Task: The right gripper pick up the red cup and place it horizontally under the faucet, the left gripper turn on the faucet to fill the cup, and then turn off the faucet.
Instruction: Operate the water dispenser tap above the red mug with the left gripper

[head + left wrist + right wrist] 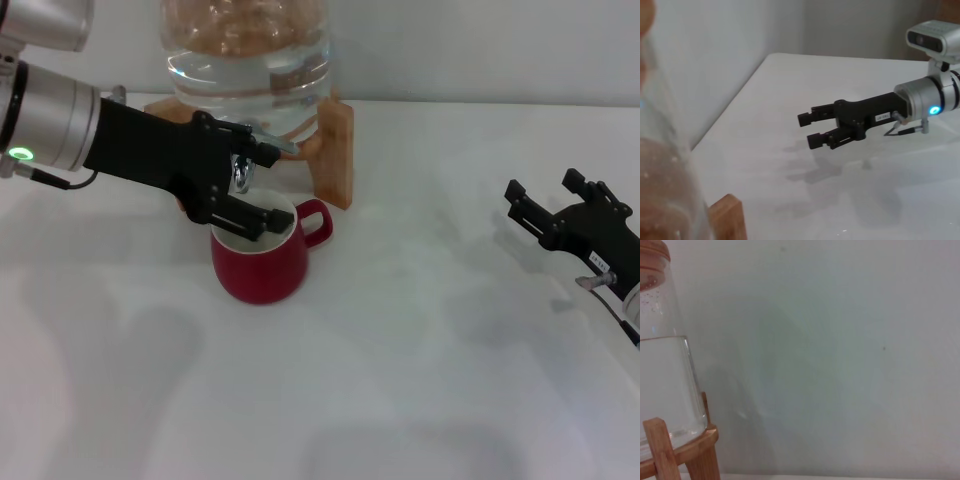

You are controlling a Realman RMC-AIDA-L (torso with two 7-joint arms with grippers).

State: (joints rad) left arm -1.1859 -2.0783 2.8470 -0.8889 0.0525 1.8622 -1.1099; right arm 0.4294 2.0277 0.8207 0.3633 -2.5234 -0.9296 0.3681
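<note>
Right gripper near horizontal, left tilted downward, both open-jawed

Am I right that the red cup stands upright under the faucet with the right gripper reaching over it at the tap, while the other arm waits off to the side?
Not quite: it is the left gripper that reaches over the red cup at the faucet, as the head view shows. The cup does stand upright below the tap. The right gripper is the one waiting off to the side, open and empty.

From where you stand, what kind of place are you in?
Probably a lab test bench, not a kitchen: a bare white table against a blank wall, holding only a water jug on a wooden stand and a red cup.
</note>
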